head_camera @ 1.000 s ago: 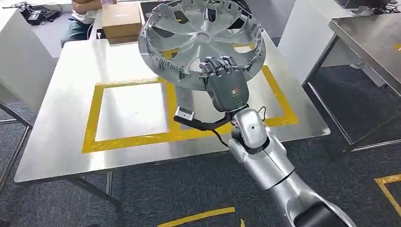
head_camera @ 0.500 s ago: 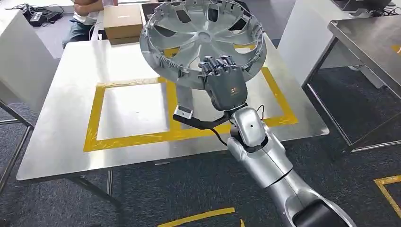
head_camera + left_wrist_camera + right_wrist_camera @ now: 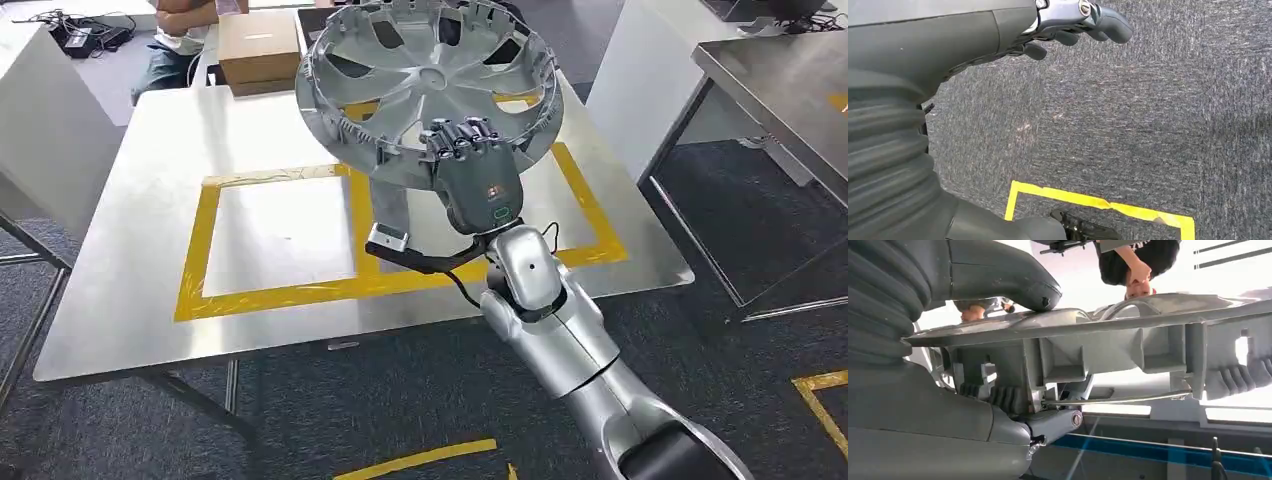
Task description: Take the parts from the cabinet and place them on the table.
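We see the right hand (image 3: pixel 470 165) gripping the grey hubcap (image 3: pixel 430 75) by its near rim, tilted above the steel table (image 3: pixel 130 200) w/ yellow tape, while the left hand (image 3: pixel 1068 22) hangs over carpet, fingers curled, holding nothing.

My left hand (image 3: pixel 1068 22) hangs over grey carpet (image 3: pixel 1148 110), its dark fingers (image 3: pixel 1108 27) curled in with nothing between them. I see yellow tape (image 3: pixel 1098 202) on the carpet, forming a corner outline below the hand.
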Controlling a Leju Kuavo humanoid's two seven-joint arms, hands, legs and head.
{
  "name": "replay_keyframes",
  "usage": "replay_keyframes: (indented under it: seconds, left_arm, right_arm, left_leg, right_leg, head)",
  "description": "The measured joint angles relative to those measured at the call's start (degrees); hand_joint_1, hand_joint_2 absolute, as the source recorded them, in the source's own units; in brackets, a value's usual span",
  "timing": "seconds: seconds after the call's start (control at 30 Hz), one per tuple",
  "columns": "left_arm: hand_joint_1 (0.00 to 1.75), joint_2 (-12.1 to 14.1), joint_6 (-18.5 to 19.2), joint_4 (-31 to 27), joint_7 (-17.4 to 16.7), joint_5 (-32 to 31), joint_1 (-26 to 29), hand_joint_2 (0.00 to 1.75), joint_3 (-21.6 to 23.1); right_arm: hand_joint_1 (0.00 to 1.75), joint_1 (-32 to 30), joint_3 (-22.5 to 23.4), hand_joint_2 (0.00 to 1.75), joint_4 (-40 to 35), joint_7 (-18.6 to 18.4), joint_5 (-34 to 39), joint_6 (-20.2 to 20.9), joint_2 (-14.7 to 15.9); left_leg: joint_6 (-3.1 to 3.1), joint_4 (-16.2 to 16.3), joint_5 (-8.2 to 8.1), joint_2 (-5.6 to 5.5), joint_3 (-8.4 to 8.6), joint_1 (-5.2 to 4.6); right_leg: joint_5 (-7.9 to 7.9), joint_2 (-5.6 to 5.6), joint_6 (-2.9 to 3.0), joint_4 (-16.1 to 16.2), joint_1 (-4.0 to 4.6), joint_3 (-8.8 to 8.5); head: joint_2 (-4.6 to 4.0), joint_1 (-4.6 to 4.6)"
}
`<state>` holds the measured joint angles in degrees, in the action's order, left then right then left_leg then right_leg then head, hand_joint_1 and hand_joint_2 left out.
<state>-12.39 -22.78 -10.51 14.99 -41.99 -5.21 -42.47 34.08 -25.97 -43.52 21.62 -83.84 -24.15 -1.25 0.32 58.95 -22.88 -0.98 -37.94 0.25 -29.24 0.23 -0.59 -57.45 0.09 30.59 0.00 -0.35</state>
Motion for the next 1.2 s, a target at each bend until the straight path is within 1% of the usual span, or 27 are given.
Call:
replay_keyframes:
  seconds: [0.13,0.17,0.2,0.23,0.3,0.33,0.37,0.5,0.77,0.93,1.2]
  left_arm:
    - [0.0,0.0,-0.02,0.0,-0.13,-0.32,0.0,1.75,0.0]
    - [0.0,-0.07,-0.11,0.02,-0.53,-1.4,0.07,1.75,0.22]
    - [0.0,-0.13,-0.26,0.02,-0.96,-2.85,0.08,1.75,0.81]
    - [0.0,-0.28,-0.33,0.02,-1.05,-3.61,0.02,1.75,1.38]
    - [0.0,-0.57,-0.46,0.02,-1.22,-4.11,0.12,1.75,2.01]
    - [0.0,-0.66,-0.48,0.02,-1.38,-4.2,0.35,1.75,2.14]
    - [0.0,-0.68,-0.48,0.02,-1.38,-4.2,0.43,1.75,2.34]
    - [0.0,-0.79,-0.48,0.02,-1.42,-4.22,0.42,1.75,3.01]
    - [0.0,-0.83,-0.7,0.04,-1.55,-4.2,0.45,1.75,3.28]
    - [0.0,-1.27,-2.58,0.07,-1.88,-3.82,0.7,1.75,3.28]
    - [0.0,-1.79,-2.69,0.13,-1.6,-3.63,0.87,1.75,3.28]
  right_arm:
    - [1.75,0.01,0.0,1.75,0.21,-0.49,0.55,0.47,0.0]
    - [1.75,0.55,0.0,1.75,2.02,-1.84,2.1,1.82,0.0]
    - [1.75,1.42,0.24,1.75,6.03,-3.79,4.23,3.34,-0.59]
    - [1.75,1.87,0.72,1.75,9.15,-4.77,5.56,3.76,-0.83]
    - [1.75,1.49,1.49,1.75,13.27,-5.07,6.25,3.58,-0.79]
    - [1.75,1.35,1.68,1.75,15.07,-5.09,6.56,3.61,-1.03]
    - [1.75,1.04,1.73,1.75,16.27,-5.07,6.62,3.63,-1.11]
    - [1.75,0.82,1.86,1.75,20.58,-5.16,6.75,3.74,-1.4]
    - [1.75,1.12,1.88,1.75,23.54,-5.16,6.67,3.65,-1.68]
    - [1.75,1.22,1.88,1.75,24.76,-4.83,6.42,2.82,-1.81]
    - [1.75,2.16,1.88,1.75,25.88,-4.59,5.79,2.67,-2.27]
  left_leg:
    - [0.0,0.0,0.0,0.01,0.01,0.0]
    - [-0.01,0.0,-0.01,0.08,0.08,0.0]
    - [-0.02,0.0,-0.03,0.12,0.19,0.01]
    - [-0.01,0.0,-0.05,0.08,0.27,0.01]
    - [0.01,-0.01,-0.05,-0.06,0.21,0.01]
    - [-0.01,-0.01,-0.04,-0.03,0.18,-0.01]
    - [-0.02,0.0,-0.02,0.0,0.13,-0.01]
    - [-0.01,0.0,0.0,0.0,0.06,-0.01]
    - [-0.04,-0.08,-0.01,0.01,0.07,0.0]
    - [-0.04,-0.1,-0.01,0.02,0.07,0.0]
    - [-0.04,-0.1,-0.01,0.01,0.07,-0.01]
  right_leg:
    - [-0.02,0.0,0.02,0.01,-0.01,0.08]
    - [-0.02,0.03,0.02,0.01,-0.01,0.04]
    - [-0.04,0.03,0.04,0.04,-0.02,-0.05]
    - [-0.1,0.0,0.09,0.06,-0.01,-0.13]
    - [-0.2,-0.16,0.06,0.04,-0.01,-0.19]
    - [-0.11,-0.17,0.04,0.03,-0.01,-0.17]
    - [-0.01,-0.1,-0.07,0.03,-0.01,-0.13]
    - [0.02,-0.09,-0.06,0.02,-0.02,-0.06]
    - [-0.05,-0.08,-0.03,0.02,0.0,-0.01]
    - [-0.05,-0.07,-0.02,0.02,0.0,0.0]
    - [-0.05,-0.08,-0.02,0.01,-0.01,-0.01]
  head:
    - [0.0,0.0]
    - [0.0,0.0]
    - [0.0,-0.02]
    - [0.0,-0.02]
    - [0.0,0.2]
    - [0.0,0.13]
    - [0.0,0.15]
    - [0.0,0.18]
    - [0.0,0.15]
    - [0.0,0.15]
    - [0.0,0.15]
